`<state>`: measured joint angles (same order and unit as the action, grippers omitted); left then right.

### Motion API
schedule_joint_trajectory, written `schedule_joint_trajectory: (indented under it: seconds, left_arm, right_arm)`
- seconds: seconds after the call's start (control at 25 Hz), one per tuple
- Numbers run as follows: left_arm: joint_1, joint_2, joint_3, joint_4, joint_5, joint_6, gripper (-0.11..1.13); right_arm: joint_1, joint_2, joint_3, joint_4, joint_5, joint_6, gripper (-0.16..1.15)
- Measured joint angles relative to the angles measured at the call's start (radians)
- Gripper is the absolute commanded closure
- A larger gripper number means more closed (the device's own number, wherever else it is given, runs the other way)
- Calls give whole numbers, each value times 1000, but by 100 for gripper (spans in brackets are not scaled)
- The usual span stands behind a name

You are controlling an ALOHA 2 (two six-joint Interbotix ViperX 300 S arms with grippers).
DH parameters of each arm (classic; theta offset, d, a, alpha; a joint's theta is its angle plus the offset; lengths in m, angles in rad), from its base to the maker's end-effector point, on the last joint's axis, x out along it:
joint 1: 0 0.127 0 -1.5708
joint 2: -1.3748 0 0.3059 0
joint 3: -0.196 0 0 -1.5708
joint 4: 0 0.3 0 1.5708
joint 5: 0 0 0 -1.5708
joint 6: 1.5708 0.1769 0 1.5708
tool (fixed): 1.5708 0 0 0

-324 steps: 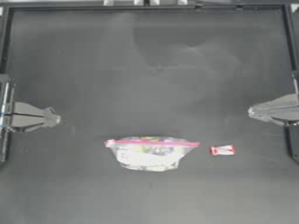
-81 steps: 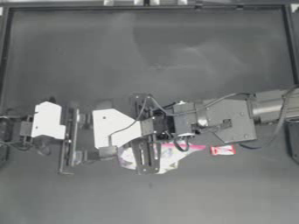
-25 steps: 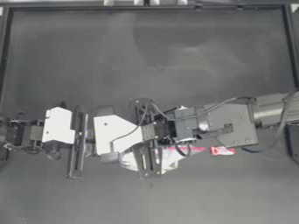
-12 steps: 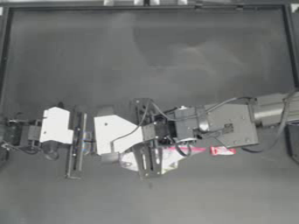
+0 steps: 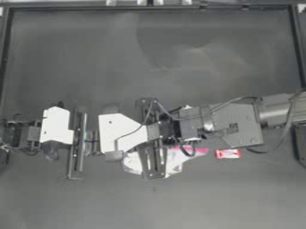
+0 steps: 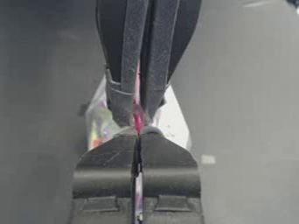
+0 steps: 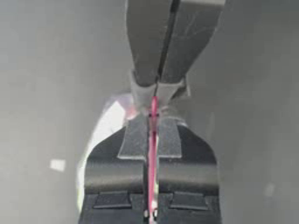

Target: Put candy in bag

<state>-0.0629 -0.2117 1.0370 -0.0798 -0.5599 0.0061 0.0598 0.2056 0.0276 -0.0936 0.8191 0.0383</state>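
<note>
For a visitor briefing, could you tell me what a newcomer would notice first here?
Both grippers meet at the table's front middle, the left gripper and right gripper each pinching the bag by its pink seal strip. The small red candy lies untouched on the table just right of the bag.

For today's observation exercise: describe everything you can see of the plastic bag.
The bag is clear plastic with a pink-red seal strip and coloured sweets showing inside. It sits near the table's front edge, partly hidden beneath the right arm. The left gripper and the right gripper meet nose to nose, each shut on the strip. The candy lies apart, beside it.
</note>
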Motion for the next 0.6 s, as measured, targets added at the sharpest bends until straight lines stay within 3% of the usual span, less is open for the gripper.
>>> schedule_joint_trajectory:
  seconds: [0.2,0.6]
  left_arm:
    - [0,0,0,-5,0,0,95]
    - [0,0,2,-3,-2,-2,95]
  right_arm:
    - [0,-29,35,-35,11,57,94]
    - [2,-78,120,-25,9,91,94]
